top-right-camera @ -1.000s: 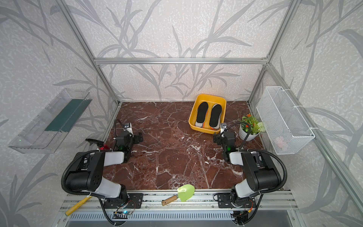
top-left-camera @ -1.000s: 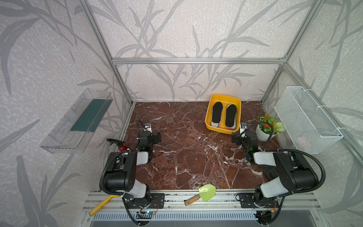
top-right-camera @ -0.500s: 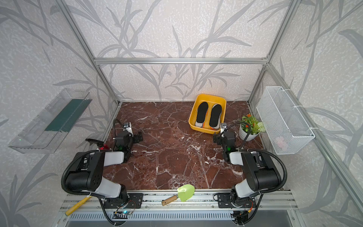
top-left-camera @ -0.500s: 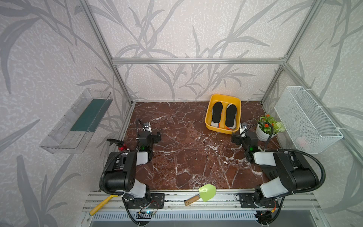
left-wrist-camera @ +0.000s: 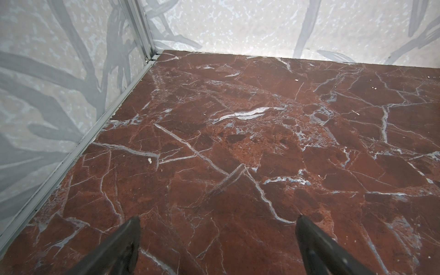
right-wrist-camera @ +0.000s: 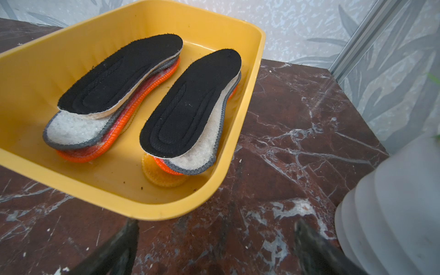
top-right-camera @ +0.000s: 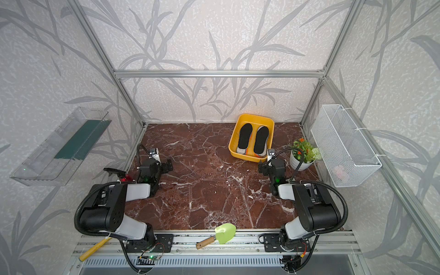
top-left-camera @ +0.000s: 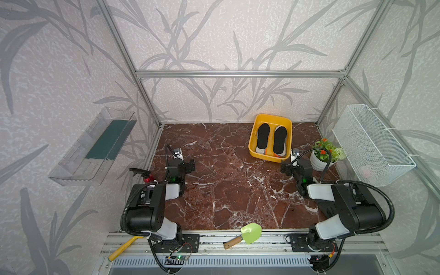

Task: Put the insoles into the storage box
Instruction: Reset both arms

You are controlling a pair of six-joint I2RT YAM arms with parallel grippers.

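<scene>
The yellow storage box (top-left-camera: 254, 129) stands at the back right of the marble table, seen in both top views (top-right-camera: 234, 135). Inside, the insoles lie in two stacks side by side, a black one on top of each (right-wrist-camera: 121, 73) (right-wrist-camera: 190, 102). Grey felt (right-wrist-camera: 71, 128), orange-rimmed (right-wrist-camera: 114, 135) and yellow-orange (right-wrist-camera: 162, 176) insoles peek out beneath. My right gripper (right-wrist-camera: 215, 222) is open and empty, low over the table just in front of the box's near rim (right-wrist-camera: 147, 212). At the left side my left gripper (left-wrist-camera: 217, 220) is open over bare marble, holding nothing.
A white flower pot (top-left-camera: 320, 160) stands close beside my right gripper (top-left-camera: 294, 166). A white wire basket (top-left-camera: 371, 145) hangs on the right wall and a clear bin (top-left-camera: 92, 147) on the left. A red spray bottle (top-left-camera: 147, 177) sits beside the left arm. A green trowel (top-left-camera: 250, 232) lies at the front edge.
</scene>
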